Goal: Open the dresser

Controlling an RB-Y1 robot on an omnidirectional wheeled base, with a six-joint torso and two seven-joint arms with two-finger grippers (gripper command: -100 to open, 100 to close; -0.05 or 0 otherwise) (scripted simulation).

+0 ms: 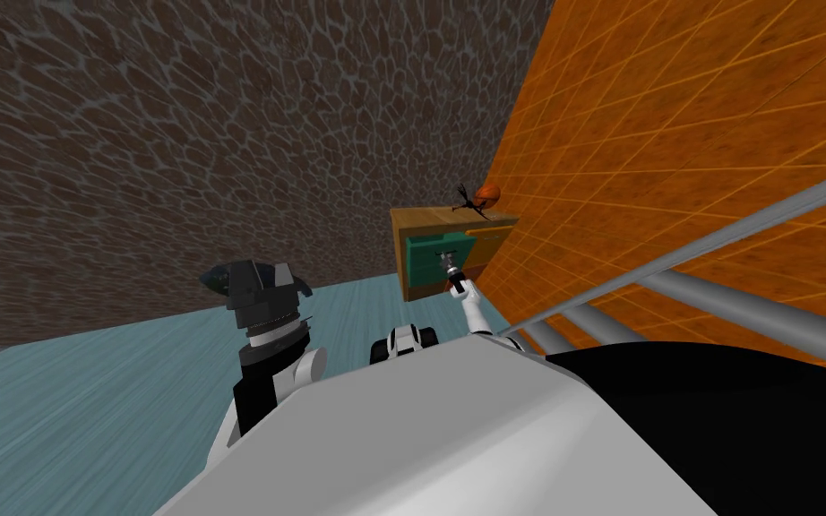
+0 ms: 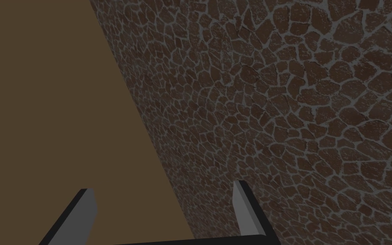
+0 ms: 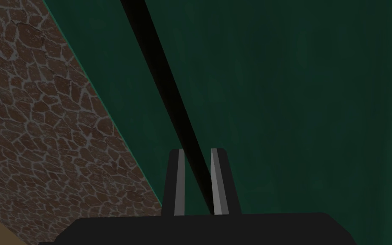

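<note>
The dresser (image 1: 420, 218) stands a little right of the middle of the head view, a small wooden box against the foot of the orange gridded wall (image 1: 671, 134), where that wall meets the brown stone-patterned wall (image 1: 178, 134). Its front carries a green drawer front (image 1: 425, 255) on the left half and a yellow-orange front (image 1: 485, 242) on the right half. On the dresser's top, toward its right end, sits an orange round thing (image 1: 488, 193) with a dark spindly thing (image 1: 467, 202) just beside it. The dresser rests on a pale teal floor (image 1: 89, 394).

The right arm (image 1: 474, 309) reaches up from the lower middle of the head view to the green front, and the right gripper (image 3: 197, 152) meets it near its right edge. In the right wrist view the green surface is very close, and a black bar handle (image 3: 157, 64) runs across it on a slant from the upper left down to the gripper's body. The two fingers stand close together with the handle between them, not pressed on both sides.

The left arm (image 1: 268, 358) is held left of the middle of the head view, well apart from the dresser. The left gripper (image 2: 163, 187) holds nothing, and its fingers stand wide apart.

Grey rails (image 1: 716, 300) cross the right side of the head view, running from the lower middle up to the right edge.
</note>
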